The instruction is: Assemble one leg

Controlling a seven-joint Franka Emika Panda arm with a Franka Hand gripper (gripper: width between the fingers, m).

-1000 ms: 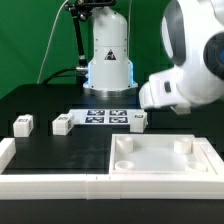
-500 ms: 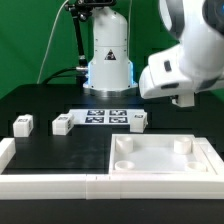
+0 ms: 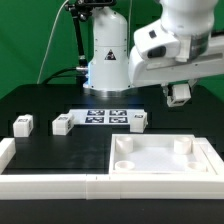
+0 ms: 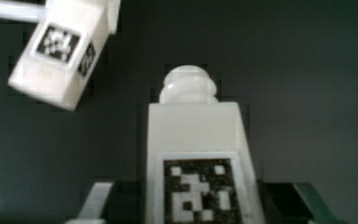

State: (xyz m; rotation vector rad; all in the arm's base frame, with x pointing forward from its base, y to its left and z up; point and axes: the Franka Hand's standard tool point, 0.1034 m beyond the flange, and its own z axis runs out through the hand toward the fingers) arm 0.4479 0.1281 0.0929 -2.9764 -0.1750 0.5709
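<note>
My gripper (image 3: 179,97) hangs in the air above the far right corner of the large white tray-like piece (image 3: 160,170), shut on a white leg (image 3: 179,93). In the wrist view this leg (image 4: 197,140) stands between the two fingers (image 4: 101,200), its tag facing the camera and its rounded peg end pointing away. Three more legs stand on the black table: one at the exterior view's left (image 3: 22,124), one beside it (image 3: 62,124), and one right of the marker board (image 3: 138,120). One loose leg (image 4: 64,50) also shows in the wrist view.
The marker board (image 3: 105,117) lies at the table's middle, before the robot's white base (image 3: 108,55). A low white rim (image 3: 50,184) runs along the front and left edge. The tray-like piece has round sockets in its corners.
The arm has risen. The gripper, hidden behind the arm before, now shows with the leg held clear above the tray-like piece.
</note>
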